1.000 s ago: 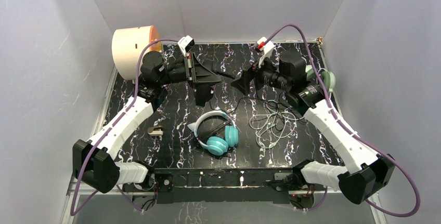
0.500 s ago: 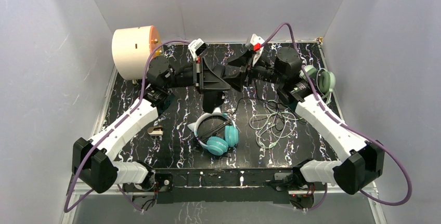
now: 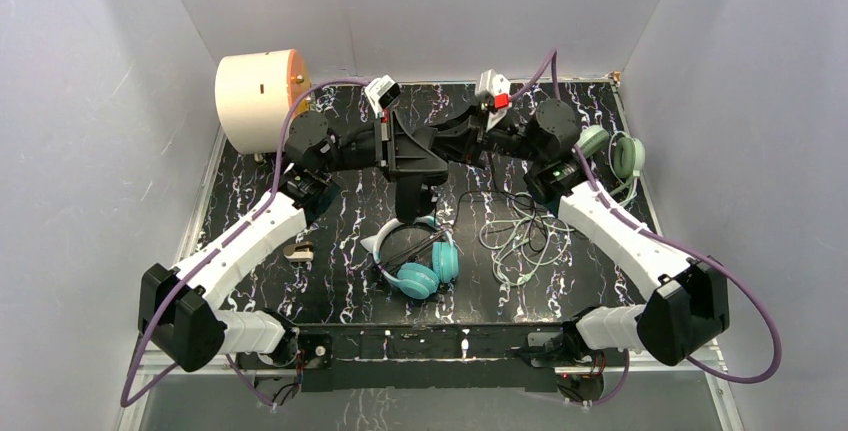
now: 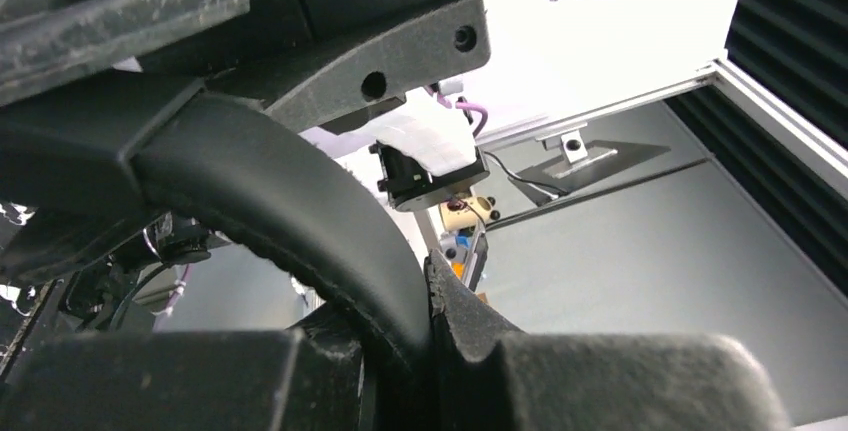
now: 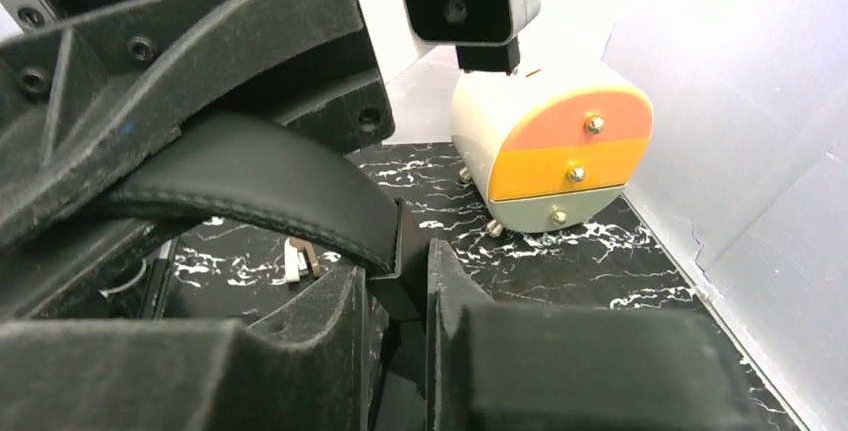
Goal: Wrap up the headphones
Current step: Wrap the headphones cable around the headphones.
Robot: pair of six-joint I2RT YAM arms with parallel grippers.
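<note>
Above the back middle of the table (image 3: 330,281), your two arms meet nose to nose with the black headset (image 3: 412,191) carried between them, off the surface. Your left gripper (image 4: 428,336) is closed down tight on the padded black band (image 4: 290,221), which curves up out of the narrow slot between its fingers. Your right gripper (image 5: 398,326) has its jaws drawn in close on the same band, whose end runs down into the gap between the two fingers; the top view shows a black ear cup hanging just below the two grippers. The teal headset (image 3: 420,261) with its white cat-ear band lies flat on the table in front of you, near the middle, almost under the raised black one. The sage-green headset (image 3: 620,154) sits at the far right edge behind your right arm, and its light cable (image 3: 520,236) sprawls in loose loops just right of the teal one. A round cream drawer unit (image 3: 255,96) stands in the back left corner, and a small clip-like object (image 3: 298,250) lies on the table left of the teal headset, beside your left forearm.
</note>
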